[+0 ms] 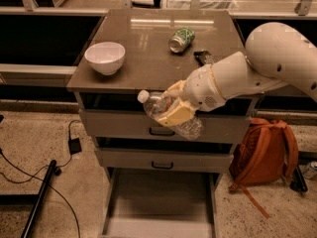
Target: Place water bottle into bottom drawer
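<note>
My gripper (174, 109) is shut on the water bottle (171, 115), a clear ribbed plastic bottle with a white cap. It holds the bottle tilted, cap to the upper left, in front of the top drawer, off the front edge of the cabinet top. The bottom drawer (158, 205) is pulled out below, a wide shallow grey tray with a plain floor. The bottle hangs well above it.
A white bowl (105, 57), a green patterned can (181, 39) lying on its side and a small dark object (204, 57) sit on the cabinet top (148, 58). An orange backpack (265, 150) leans at the right. Cables and a dark pole (39, 195) lie at the left.
</note>
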Robot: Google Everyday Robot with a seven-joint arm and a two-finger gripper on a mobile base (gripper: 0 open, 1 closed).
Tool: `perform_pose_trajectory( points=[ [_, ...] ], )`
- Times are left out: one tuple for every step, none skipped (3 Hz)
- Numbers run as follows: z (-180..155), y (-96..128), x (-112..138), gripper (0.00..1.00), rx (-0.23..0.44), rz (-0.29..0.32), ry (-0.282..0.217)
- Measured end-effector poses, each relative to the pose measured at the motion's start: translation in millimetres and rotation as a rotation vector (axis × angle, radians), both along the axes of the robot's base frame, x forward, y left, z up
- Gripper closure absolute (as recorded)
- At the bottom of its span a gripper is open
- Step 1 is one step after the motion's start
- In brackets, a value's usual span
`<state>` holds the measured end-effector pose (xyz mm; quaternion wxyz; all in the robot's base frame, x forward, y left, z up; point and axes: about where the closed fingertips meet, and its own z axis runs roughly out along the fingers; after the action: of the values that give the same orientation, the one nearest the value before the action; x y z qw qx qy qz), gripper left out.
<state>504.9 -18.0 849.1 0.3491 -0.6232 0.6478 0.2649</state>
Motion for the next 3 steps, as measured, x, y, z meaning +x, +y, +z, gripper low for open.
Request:
perform_pose_trajectory(
  points=[
    [-30,41,-3,1.00,0.131,0.075,0.009],
    [-130,77,-8,1.00,0.236,0.097,0.054],
    [-223,90,-14,1.00,0.259,0.095,0.134]
  ],
)
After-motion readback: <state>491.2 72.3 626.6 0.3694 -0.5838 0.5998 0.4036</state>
